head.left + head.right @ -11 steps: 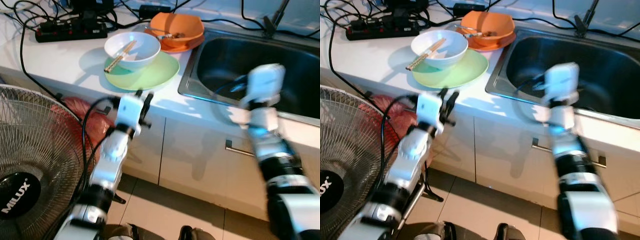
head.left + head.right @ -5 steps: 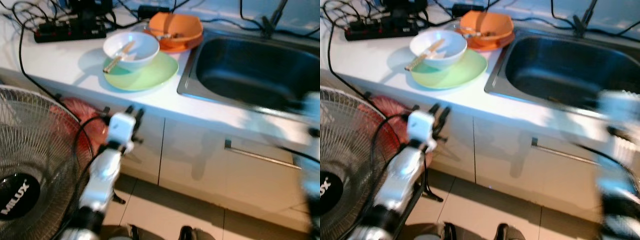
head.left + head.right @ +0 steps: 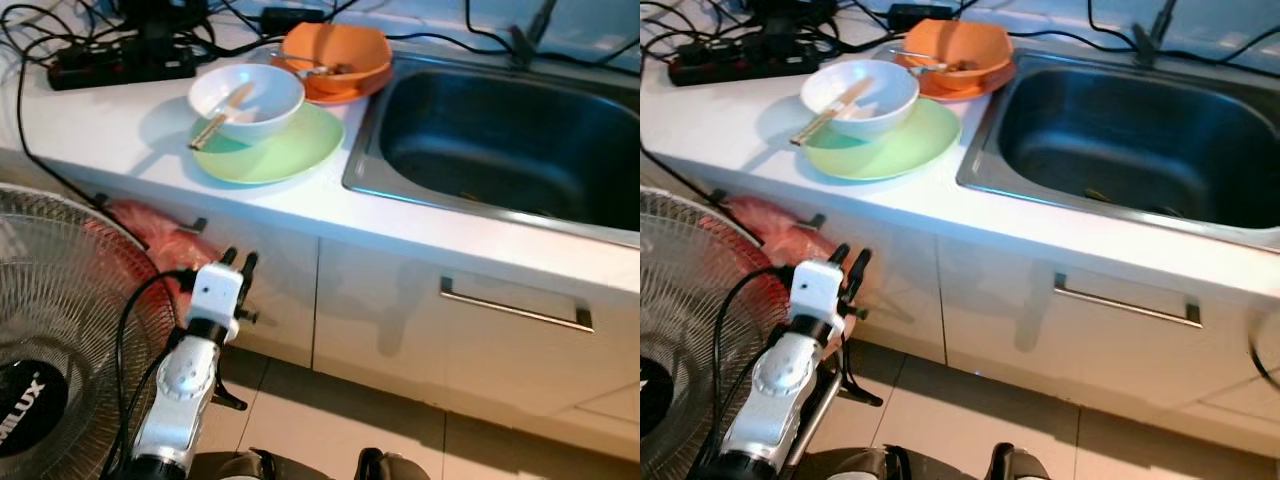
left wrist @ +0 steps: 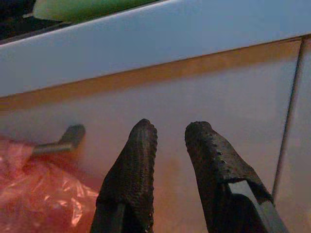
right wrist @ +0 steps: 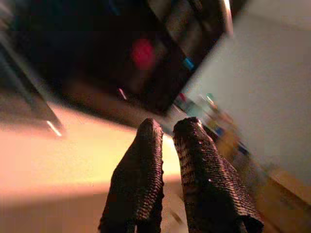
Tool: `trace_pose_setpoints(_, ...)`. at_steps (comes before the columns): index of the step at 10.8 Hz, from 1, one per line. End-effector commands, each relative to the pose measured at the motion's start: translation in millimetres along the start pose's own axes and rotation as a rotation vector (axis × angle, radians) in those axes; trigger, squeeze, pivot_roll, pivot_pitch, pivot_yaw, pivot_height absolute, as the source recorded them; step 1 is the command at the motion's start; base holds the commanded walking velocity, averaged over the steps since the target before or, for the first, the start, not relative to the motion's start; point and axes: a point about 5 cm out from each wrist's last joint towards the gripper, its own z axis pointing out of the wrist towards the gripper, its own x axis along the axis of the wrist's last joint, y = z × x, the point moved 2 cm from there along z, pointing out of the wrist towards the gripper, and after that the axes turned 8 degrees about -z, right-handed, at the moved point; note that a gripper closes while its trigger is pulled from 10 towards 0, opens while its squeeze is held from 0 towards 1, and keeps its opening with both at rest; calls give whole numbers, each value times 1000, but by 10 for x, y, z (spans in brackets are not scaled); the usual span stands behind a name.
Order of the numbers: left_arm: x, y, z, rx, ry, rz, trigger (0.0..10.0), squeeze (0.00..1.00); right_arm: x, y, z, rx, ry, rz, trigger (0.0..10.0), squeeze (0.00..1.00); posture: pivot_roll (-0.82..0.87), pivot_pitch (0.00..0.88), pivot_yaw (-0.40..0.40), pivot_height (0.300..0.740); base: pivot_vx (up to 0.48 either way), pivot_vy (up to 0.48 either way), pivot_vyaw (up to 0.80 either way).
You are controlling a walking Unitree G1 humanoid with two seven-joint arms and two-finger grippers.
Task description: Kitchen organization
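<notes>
My left jaws [image 3: 237, 259] hang slightly apart and empty below the counter [image 3: 120, 120] edge, my right jaws [image 5: 165, 133] nearly together. I judge I should lower the left and draw it back, away from the white bowl [image 3: 246, 99] with chopsticks [image 3: 222, 115] on the green plate [image 3: 290, 150], far left of the sink [image 3: 500, 140].

White counter [image 3: 120, 130] with steel sink [image 3: 500, 140], cream cabinet doors [image 3: 470, 330] with bar handles below, beige tiled floor [image 3: 330, 420], fan [image 3: 60, 350] standing left.
</notes>
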Motion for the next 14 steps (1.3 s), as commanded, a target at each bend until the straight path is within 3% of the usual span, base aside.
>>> trace_pose_setpoints(1,-94,-63,-81,33,-37,13,10000,0,-161,123,-22,-63,-76,-38,10000,0,-53,189,8,740,0,0,0)
trace_pose_setpoints(4,-367,-135,-287,75,-135,42,10000,0,-663,220,-275,-130,-348,-137,10000,0,-44,193,3,740,0,0,0)
trace_pose_setpoints(6,-499,-140,-368,88,-187,41,10000,0,-986,134,-517,-100,-554,-140,10000,0,-45,192,3,740,0,0,0)
trace_pose_setpoints(7,-648,-148,-430,112,-250,16,10000,0,-1232,-67,-787,1,-729,-138,10000,0,-35,185,1,740,0,0,0)
trace_pose_setpoints(9,-820,-132,-515,127,-323,-1,10000,0,-1370,-303,-1045,121,-853,-137,10000,0,-32,181,-1,740,0,0,0)
trace_pose_setpoints(10,-965,-130,-596,161,-387,-33,10000,0,-1456,-525,-1277,267,-956,-128,10000,0,-24,177,-2,740,0,0,0)
trace_pose_setpoints(13,-1186,-61,-691,165,-505,-77,10000,0,-1400,-943,-1677,610,-982,-167,10000,0,-10,156,-4,740,0,0,0)
trace_pose_setpoints(14,-1365,31,-790,140,-626,-97,10000,0,-1240,-1265,-1988,905,-959,-83,10000,0,-7,145,-2,740,0,0,0)
